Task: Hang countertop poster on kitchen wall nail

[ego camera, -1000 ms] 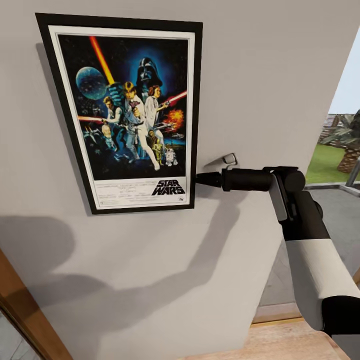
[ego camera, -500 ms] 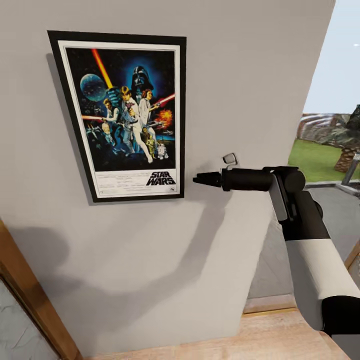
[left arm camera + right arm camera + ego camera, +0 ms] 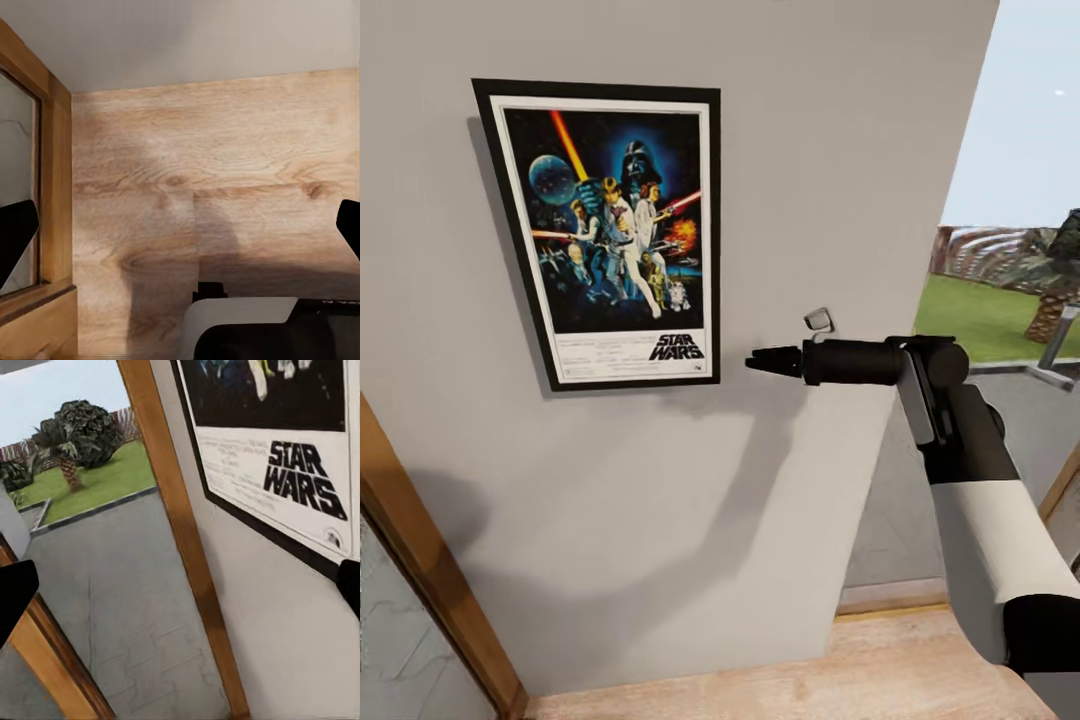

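The Star Wars poster [image 3: 605, 230] hangs upright and flat on the light-grey wall [image 3: 830, 140], black frame all round. No nail shows; whatever holds the poster is hidden behind it. My right gripper [image 3: 758, 360] points at the wall a short gap right of the poster's lower right corner, touching nothing. In the right wrist view the poster's title corner [image 3: 289, 472] lies ahead, and the right gripper [image 3: 180, 592] is open with its fingertips [image 3: 15, 596] far apart. My left gripper [image 3: 180, 232] hangs open over the wooden floor [image 3: 225, 165]. The kitchen countertop is out of view.
A wooden door frame [image 3: 430, 600] slants along the lower left. Wooden floor [image 3: 810, 670] runs below the wall. Right of the wall's edge an opening shows paving, a lawn [image 3: 990, 315] and a palm. A wooden frame [image 3: 56, 187] stands beside the left gripper.
The whole view has drawn back from the wall. The right gripper's tip, at the poster's lower right edge a second ago, now stands clear of it. The poster stays on the wall.
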Controlling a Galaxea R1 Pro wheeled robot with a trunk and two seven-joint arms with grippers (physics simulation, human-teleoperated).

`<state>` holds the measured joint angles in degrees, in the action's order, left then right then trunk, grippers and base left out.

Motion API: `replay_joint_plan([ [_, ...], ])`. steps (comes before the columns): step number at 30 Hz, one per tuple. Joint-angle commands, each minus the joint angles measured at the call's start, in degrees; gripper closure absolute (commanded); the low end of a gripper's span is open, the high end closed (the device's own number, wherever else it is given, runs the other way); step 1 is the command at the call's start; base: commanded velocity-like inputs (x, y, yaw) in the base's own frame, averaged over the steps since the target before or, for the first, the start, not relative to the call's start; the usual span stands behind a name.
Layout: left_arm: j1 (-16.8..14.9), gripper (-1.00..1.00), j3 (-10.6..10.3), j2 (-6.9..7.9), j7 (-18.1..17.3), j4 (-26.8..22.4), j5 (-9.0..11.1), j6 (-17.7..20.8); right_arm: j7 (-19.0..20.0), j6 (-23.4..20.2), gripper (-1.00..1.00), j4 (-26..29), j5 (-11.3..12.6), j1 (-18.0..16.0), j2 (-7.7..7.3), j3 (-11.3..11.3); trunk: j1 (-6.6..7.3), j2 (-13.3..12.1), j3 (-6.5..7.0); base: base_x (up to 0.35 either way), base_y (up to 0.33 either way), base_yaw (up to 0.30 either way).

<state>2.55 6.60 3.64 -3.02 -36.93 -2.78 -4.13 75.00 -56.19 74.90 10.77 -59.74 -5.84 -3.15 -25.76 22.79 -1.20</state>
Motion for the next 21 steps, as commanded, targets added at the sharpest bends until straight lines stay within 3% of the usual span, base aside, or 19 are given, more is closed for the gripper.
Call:
replay_joint_plan([
  [1,0.00,-1.00,0.25,-0.04,-0.32,-0.07,-0.29,-0.09,0.14,-0.33,-1.00,0.05,0.22,0.45,-0.05,-0.06,-0.02,0.13,-0.12,-0.130,-0.015,0.000],
  [2,0.00,-1.00,0.25,-0.04,-0.32,-0.07,-0.29,-0.09,0.38,-0.29,-1.00,0.16,0.24,1.17,-0.07,-0.05,-0.02,0.13,-0.12,-0.104,-0.012,0.000],
  [4,0.00,-1.00,1.08,-0.04,-0.33,-0.07,-0.29,-0.08,3.60,2.40,-1.00,2.44,0.20,7.48,-0.23,0.07,-0.02,0.13,-0.12,-0.044,-0.005,0.000],
  [5,0.00,-1.00,1.47,-0.04,-0.35,-0.07,-0.29,-0.08,4.31,3.47,-1.00,2.88,0.18,9.07,-0.37,0.09,-0.02,0.13,-0.12,-0.027,-0.003,0.000],
  [8,0.01,-1.00,4.04,-0.04,-0.48,-0.07,-0.24,-0.12,6.52,9.26,-1.00,4.02,0.10,17.53,-1.83,0.14,-0.02,0.13,-0.12,-0.013,-0.002,0.000],
  [12,0.00,-1.00,5.70,-0.04,-0.55,-0.07,-0.22,-0.16,7.25,15.82,-1.00,4.25,0.03,27.45,-3.52,0.55,-0.02,0.13,-0.12,-0.004,-0.001,0.000],
  [13,0.00,-1.00,6.02,-0.04,-0.56,-0.07,-0.21,-0.15,7.38,19.03,-1.00,4.20,-0.02,31.36,-3.92,1.46,-0.02,0.13,-0.12,-0.002,0.000,0.000],
  [14,0.00,-1.00,6.13,-0.04,-0.56,-0.07,-0.21,-0.16,7.43,20.52,-1.00,4.11,-0.04,33.20,-4.06,2.11,-0.02,0.13,-0.12,-0.002,0.000,0.000],
  [15,0.00,-1.00,6.35,-0.04,-0.59,-0.07,-0.21,-0.17,7.52,24.35,-1.00,3.29,-0.13,38.46,-4.33,4.48,-0.02,0.13,-0.12,0.000,0.000,0.000],
  [19,0.00,-1.00,6.46,-0.04,-0.64,-0.07,-0.21,-0.18,7.46,30.07,-1.00,-1.58,-0.55,45.25,-4.52,7.74,-0.02,0.13,-0.12,0.000,0.000,0.000],
  [21,0.03,-1.00,6.48,-0.06,-0.66,-0.07,-0.21,-0.18,7.06,35.29,-1.00,-8.71,-1.65,47.57,-4.62,8.72,-0.02,0.13,-0.12,0.000,0.000,0.000],
])
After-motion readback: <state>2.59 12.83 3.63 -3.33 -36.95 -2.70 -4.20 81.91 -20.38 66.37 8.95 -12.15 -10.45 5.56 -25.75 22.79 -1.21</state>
